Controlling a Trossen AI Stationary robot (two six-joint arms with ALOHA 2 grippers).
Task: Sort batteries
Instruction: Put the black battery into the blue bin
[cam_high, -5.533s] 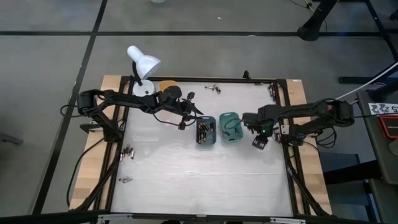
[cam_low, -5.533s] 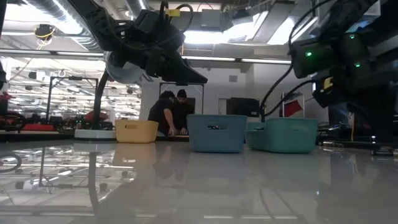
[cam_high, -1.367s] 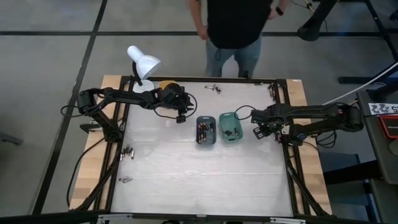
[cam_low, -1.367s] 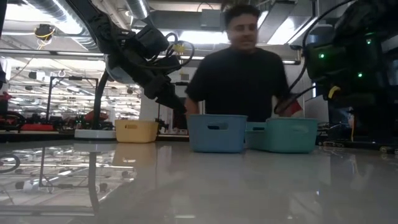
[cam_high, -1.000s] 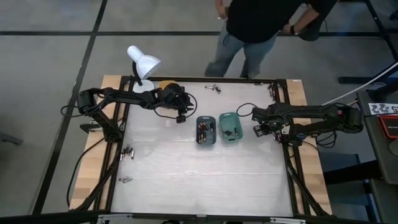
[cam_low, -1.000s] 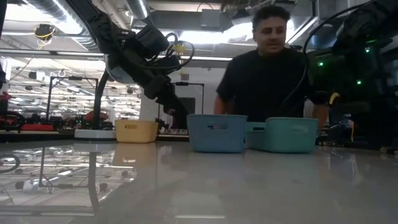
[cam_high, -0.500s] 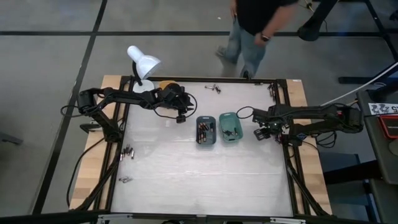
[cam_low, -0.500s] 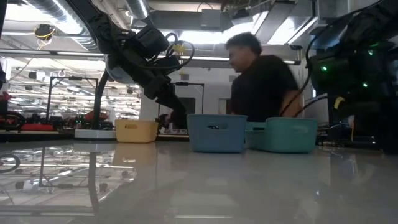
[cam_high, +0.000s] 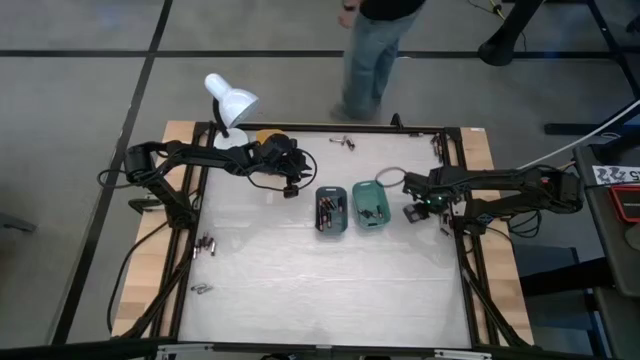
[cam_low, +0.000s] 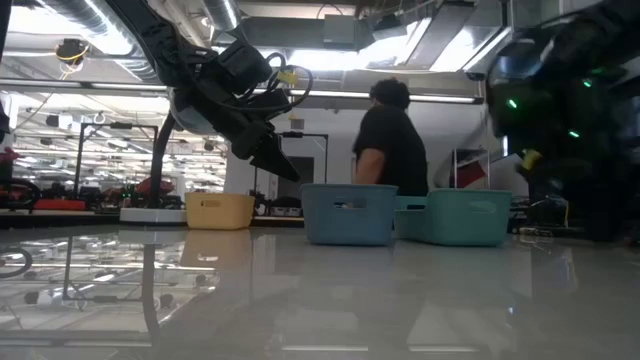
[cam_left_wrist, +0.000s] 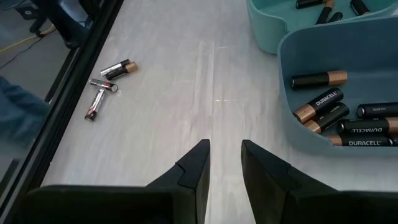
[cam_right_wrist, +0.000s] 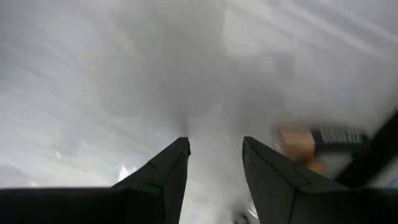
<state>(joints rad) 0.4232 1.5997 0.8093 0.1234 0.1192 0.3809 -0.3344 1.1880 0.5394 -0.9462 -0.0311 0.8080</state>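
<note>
Several batteries (cam_left_wrist: 323, 106) lie in the dark teal tray (cam_high: 319, 212), and a few more rest in the green tray (cam_high: 358, 190) beside it. Four loose batteries (cam_left_wrist: 106, 84) lie on the table by the far rail. My left gripper (cam_left_wrist: 225, 152) hovers open and empty above the table between the orange tray (cam_high: 268, 137) and the dark teal tray. My right gripper (cam_right_wrist: 214, 149) is open and empty, low over the table just right of the green tray. A few blurred batteries lie near it.
A white desk lamp (cam_high: 230, 105) stands at the far left corner. More loose batteries lie at the far edge (cam_high: 345, 141), near the far right corner (cam_high: 437, 146) and along the left side (cam_high: 207, 243). A person (cam_low: 392, 140) stands beyond the far edge.
My right gripper has shifted a little toward the green tray and is still moving, as its wrist view is blurred. The person behind the far edge has walked toward the table's left.
</note>
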